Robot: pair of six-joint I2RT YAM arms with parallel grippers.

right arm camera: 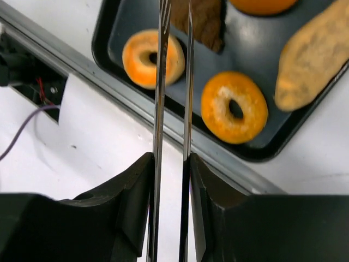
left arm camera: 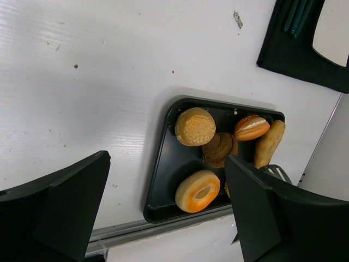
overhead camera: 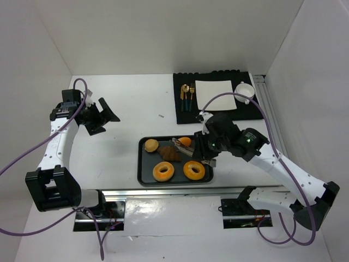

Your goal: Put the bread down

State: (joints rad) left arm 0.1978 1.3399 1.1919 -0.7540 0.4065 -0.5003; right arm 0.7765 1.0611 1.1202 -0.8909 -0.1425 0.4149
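Observation:
A black tray (overhead camera: 143, 174) at the table's near middle holds several breads: a round bun (overhead camera: 151, 145), a brown pastry (overhead camera: 169, 154), an orange bun (overhead camera: 185, 141) and two orange bagels (overhead camera: 163, 171) (overhead camera: 194, 170). My right gripper (overhead camera: 210, 150) is shut on metal tongs (right arm camera: 160, 82), whose tips reach over the brown pastry (right arm camera: 204, 22); the tongs' arms stand slightly apart. A long roll (right arm camera: 313, 57) lies at the tray's right end. My left gripper (overhead camera: 101, 117) is open and empty, above the table left of the tray (left arm camera: 163, 180).
A black placemat (overhead camera: 215, 112) at the back right carries a white plate (overhead camera: 215, 89), gold-and-dark cutlery (overhead camera: 187, 95) and a white cup (overhead camera: 245, 90). White walls enclose the table. A metal rail (right arm camera: 136, 103) runs along the near edge beside the tray.

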